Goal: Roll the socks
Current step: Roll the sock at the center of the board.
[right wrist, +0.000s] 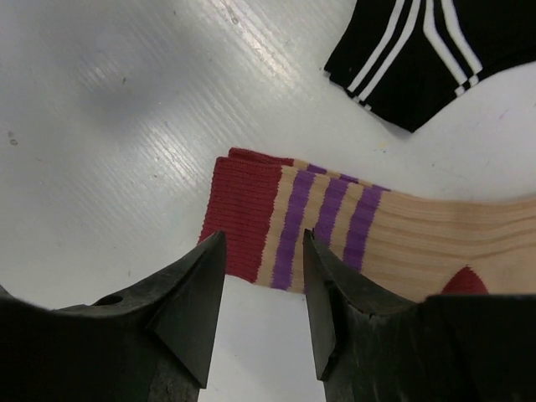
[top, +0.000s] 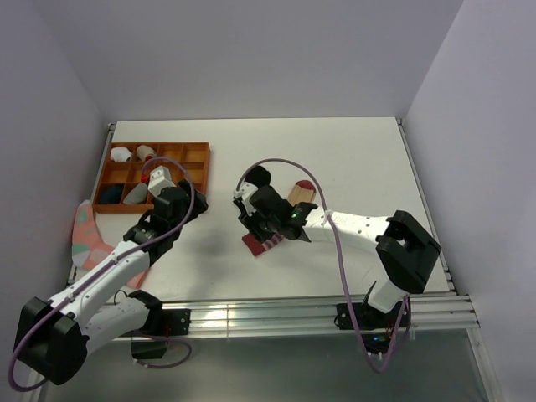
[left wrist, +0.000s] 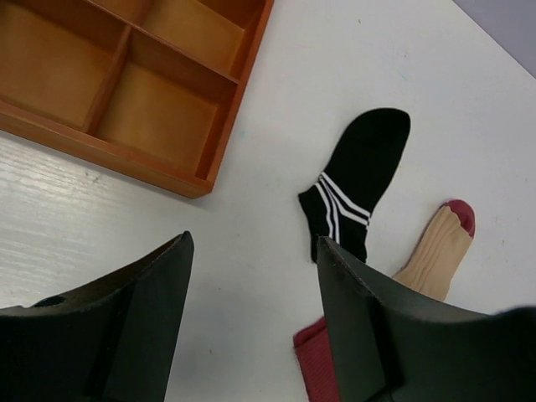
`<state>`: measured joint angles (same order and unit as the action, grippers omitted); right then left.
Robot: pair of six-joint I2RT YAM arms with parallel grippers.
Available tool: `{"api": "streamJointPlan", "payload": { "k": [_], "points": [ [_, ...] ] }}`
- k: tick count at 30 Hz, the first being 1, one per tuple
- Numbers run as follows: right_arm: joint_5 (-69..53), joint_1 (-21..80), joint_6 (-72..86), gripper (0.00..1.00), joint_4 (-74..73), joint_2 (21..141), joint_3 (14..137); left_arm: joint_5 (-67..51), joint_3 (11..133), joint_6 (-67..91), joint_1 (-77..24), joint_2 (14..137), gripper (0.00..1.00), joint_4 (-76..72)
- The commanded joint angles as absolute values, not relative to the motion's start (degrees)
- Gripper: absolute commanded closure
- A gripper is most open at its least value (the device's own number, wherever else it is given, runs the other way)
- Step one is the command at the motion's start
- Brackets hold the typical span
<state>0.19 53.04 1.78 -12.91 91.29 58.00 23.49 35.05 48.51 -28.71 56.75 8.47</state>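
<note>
the right gripper (right wrist: 264,251) hangs low over the tan sock (right wrist: 377,234), jaws partly apart, straddling the maroon cuff edge and the first purple stripe; i see nothing clamped between them. the tan sock lies flat near the middle of the table (top: 360,159), cuff toward the near edge, maroon toe pointing away. the black sock (left wrist: 356,180) lies near it, striped cuff apart from the tan cuff, white surface between them. the left gripper (left wrist: 254,251) hovers part open and holds nothing, between the socks and the wooden tray (left wrist: 222,142), whose corner sits well apart from the black sock. white tabletop runs from both socks to the right rail. a pink sock (top: 88,234) hugs the left edge.
</note>
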Motion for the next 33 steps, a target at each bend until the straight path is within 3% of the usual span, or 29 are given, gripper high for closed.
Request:
{"api": "streamJointPlan", "payload": {
  "k": [1,14,33],
  "points": [
    [4.0,54.7,6.2,0.52,-12.2,93.3,60.4,20.8,37.4,46.5,-26.3,55.6,0.33,7.4],
    [9.7,60.6,7.4,0.56,-13.8,101.6,63.5,10.9,39.8,43.6,-13.2,56.0,0.33,5.3],
    [9.2,60.7,5.6,0.55,-14.8,107.7,63.1,9.0,39.1,43.1,-11.3,57.0,0.34,3.4]
  ]
}}
